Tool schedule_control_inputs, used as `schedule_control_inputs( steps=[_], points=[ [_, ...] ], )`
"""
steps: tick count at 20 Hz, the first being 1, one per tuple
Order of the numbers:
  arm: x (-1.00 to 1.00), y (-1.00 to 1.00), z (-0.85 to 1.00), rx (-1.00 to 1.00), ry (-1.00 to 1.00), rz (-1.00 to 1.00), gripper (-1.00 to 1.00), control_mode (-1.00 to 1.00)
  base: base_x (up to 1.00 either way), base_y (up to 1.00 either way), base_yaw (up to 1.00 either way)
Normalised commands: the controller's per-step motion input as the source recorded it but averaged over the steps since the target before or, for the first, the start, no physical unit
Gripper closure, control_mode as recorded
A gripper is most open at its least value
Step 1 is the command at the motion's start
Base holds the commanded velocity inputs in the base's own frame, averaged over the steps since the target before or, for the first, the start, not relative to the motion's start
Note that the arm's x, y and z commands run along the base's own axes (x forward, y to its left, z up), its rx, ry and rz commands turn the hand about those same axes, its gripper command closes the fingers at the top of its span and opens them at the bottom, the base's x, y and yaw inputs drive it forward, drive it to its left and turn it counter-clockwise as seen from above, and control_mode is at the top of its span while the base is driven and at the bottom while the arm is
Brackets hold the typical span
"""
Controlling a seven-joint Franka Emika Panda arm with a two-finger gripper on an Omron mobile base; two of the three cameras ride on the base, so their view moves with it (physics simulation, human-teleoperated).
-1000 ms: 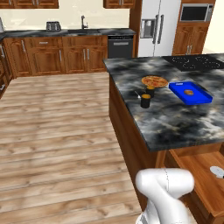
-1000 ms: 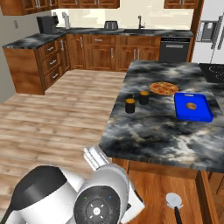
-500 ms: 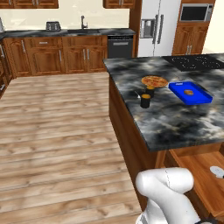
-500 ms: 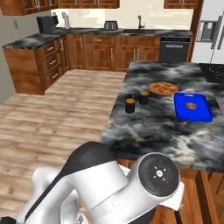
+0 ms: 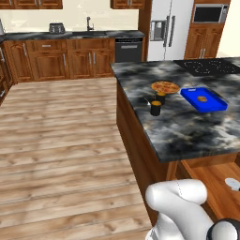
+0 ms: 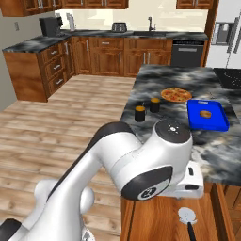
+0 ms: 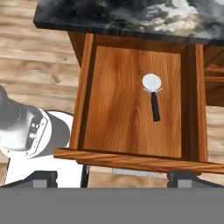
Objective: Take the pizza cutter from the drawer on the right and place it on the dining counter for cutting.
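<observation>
Swung forward since a second ago, the white arm now bulks across the right base view, bent over the open drawer (image 7: 135, 103).
Its elbow and hand hide much of the drawer from the right base camera, where the pizza cutter (image 6: 189, 220) peeks out below the hand with its handle cut by the frame edge; from the left base camera most of its wheel (image 5: 232, 183) shows at the right edge. Seen from the hand camera, the cutter (image 7: 152, 96) lies flat on the drawer floor, wheel toward the dining counter (image 7: 131, 13), handle toward the drawer front. The gripper (image 7: 113, 177) hangs above with jaws spread wide, holding nothing.
</observation>
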Motion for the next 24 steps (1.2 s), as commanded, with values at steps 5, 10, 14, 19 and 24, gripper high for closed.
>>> schedule_control_inputs(
  steps=[5,10,14,19,24],
  points=[
    [0.44,-0.08,-0.35,0.0,0.02,-0.04,-1.0,-1.0,0.0,0.0,0.0],
    [0.45,-0.35,-0.47,0.0,0.0,-0.15,-1.0,-1.0,0.0,0.0,0.0],
    [0.51,-0.44,-0.37,-0.07,0.03,-0.19,-1.0,-1.0,0.0,0.0,0.0],
    [0.4,-0.64,-0.31,-0.18,0.1,-0.06,-1.0,-1.0,0.0,0.0,0.0],
    [0.22,-0.69,-0.31,-0.13,0.08,0.0,-1.0,-1.0,0.0,0.0,0.0]
  ],
)
